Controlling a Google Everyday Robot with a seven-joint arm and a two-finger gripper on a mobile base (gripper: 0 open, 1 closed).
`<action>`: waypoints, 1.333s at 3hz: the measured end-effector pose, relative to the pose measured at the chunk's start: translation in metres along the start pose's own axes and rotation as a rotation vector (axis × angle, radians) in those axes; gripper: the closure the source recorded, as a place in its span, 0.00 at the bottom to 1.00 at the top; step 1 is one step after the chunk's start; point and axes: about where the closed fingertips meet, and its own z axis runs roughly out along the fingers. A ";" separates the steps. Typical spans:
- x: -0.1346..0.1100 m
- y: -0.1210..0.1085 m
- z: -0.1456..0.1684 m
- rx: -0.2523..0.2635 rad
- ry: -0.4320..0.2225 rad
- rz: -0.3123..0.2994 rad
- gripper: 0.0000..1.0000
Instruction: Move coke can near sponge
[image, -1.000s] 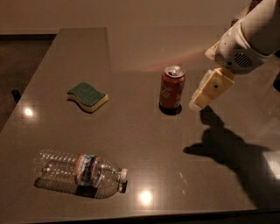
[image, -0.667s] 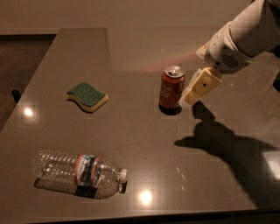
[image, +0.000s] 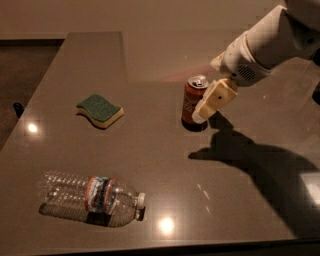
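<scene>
The coke can (image: 191, 102) stands upright on the dark table (image: 150, 165), right of centre, red with a silver top. The sponge (image: 100, 110) lies flat to the can's left, green top over pale yellow foam, about a can's length and a half away from it. My gripper (image: 201, 111) comes in from the upper right on a white arm (image: 265, 45). Its cream tip sits right against the can's right side, at about the height of the can's top. Whether it touches the can is not clear.
A clear plastic bottle (image: 90, 197) with a red and blue label lies on its side near the table's front left. The table's front edge runs along the bottom of the view, its left edge slants at the far left. The arm's shadow falls right of the can.
The gripper has moved left and slightly down toward the can, from a short gap to its right to right against its side. Can, sponge and bottle have not moved.
</scene>
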 end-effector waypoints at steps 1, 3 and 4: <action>-0.006 -0.001 0.012 -0.017 -0.015 -0.004 0.00; -0.012 -0.002 0.023 -0.050 -0.022 -0.009 0.48; -0.028 0.004 0.025 -0.087 -0.033 -0.040 0.72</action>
